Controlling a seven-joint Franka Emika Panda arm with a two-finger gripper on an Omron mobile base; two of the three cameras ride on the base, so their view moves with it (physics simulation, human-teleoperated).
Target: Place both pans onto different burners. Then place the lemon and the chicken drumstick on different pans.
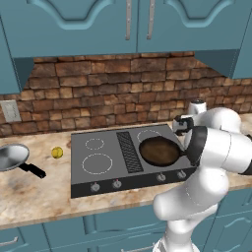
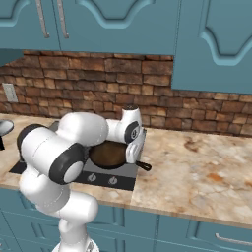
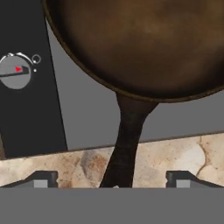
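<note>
My pincer sits spread apart around the brown pan's handle at 6 o'clock, so I worry lifting crooked could bump the brown pan off its burner.

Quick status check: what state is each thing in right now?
Brown pan: on the cooktop, front right burner, empty.
Silver pan: on the counter, empty.
Lemon: on the counter, beside the cooktop.
Gripper: jaws open, straddling the brown pan's handle.
</note>
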